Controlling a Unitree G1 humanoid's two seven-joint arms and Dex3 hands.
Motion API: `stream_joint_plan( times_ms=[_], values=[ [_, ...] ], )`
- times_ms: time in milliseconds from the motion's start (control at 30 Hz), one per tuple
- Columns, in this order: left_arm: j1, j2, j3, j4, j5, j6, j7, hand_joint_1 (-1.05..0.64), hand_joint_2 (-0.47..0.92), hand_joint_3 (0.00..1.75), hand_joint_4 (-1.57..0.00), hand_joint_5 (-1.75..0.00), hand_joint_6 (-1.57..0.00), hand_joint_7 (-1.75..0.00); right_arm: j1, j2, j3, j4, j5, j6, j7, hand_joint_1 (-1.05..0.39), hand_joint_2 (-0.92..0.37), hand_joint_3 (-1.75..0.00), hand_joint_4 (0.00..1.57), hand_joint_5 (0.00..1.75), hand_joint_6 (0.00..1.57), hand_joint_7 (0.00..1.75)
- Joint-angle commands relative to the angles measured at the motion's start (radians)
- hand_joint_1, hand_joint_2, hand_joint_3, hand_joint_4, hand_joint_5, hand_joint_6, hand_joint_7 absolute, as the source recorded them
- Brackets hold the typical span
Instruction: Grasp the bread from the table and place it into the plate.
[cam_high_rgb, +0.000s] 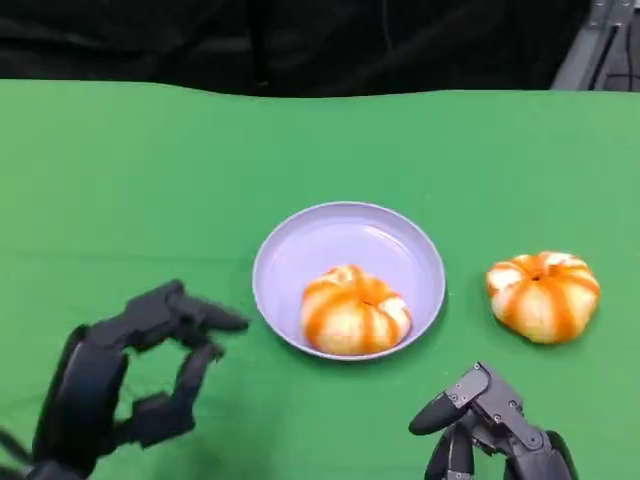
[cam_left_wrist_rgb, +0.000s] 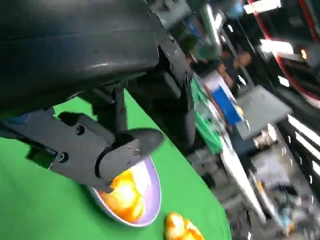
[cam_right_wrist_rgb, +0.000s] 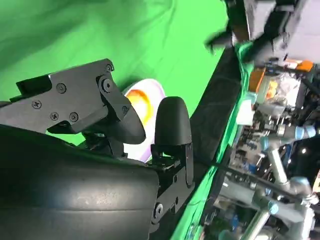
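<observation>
plate (cam_high_rgb: 420, 262): holds one pumpkin-shaped bun (cam_high_rgb: 354, 311)
second bun (cam_high_rgb: 543, 293): on green surface (cam_high_rgb: 150, 180)
left hand (cam_high_rgb: 130, 375): fingers curled, empty
right hand (cam_high_rgb: 490, 425): fingers apart, empty

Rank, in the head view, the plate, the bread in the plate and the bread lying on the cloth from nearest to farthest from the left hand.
Measured from the left hand, at lower left:
1. Plate, its near rim just right of the fingertips.
2. Bread in the plate, on the plate's front part.
3. Bread on the cloth, outside the plate, far right.
</observation>
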Motion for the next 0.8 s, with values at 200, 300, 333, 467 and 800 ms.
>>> stream_joint_plan(
  times_ms=[200, 300, 333, 467, 800],
  values=[
    [0.100, -0.085, -0.008, -0.023, -0.002, -0.031, 0.018, -0.04, 0.23, 1.71, -0.95, -1.74, -0.87, -1.66, -0.004, -0.039, -0.058, 0.016, -0.010, -0.032, -0.006, -0.06, -0.79, -1.29, 0.65, 1.75, 0.33, 1.75],
    [0.095, -0.085, -0.011, -0.017, 0.010, -0.034, 0.014, -0.05, 0.20, 1.74, -0.95, -1.75, -0.86, -1.69, -0.007, -0.042, -0.063, 0.020, -0.025, -0.032, -0.012, -0.06, -0.78, -1.28, 0.66, 1.75, 0.34, 1.75],
    [0.092, -0.084, -0.013, -0.013, 0.014, -0.037, 0.012, -0.06, 0.20, 1.73, -0.95, -1.75, -0.85, -1.69, -0.009, -0.043, -0.065, 0.022, -0.028, -0.032, -0.013, -0.06, -0.78, -1.28, 0.67, 1.75, 0.34, 1.75],
    [0.088, -0.083, -0.015, -0.008, 0.018, -0.040, 0.010, -0.07, 0.19, 1.72, -0.95, -1.75, -0.85, -1.69, -0.011, -0.043, -0.068, 0.024, -0.031, -0.032, -0.014, -0.06, -0.77, -1.29, 0.67, 1.75, 0.35, 1.75],
    [0.083, -0.074, -0.013, 0.022, 0.004, -0.058, -0.002, -0.09, 0.16, 1.75, -0.96, -1.75, -0.84, -1.68, -0.012, -0.039, -0.066, 0.040, -0.033, -0.044, -0.020, -0.09, -0.74, -1.32, 0.72, 1.75, 0.37, 1.75]
  ],
)
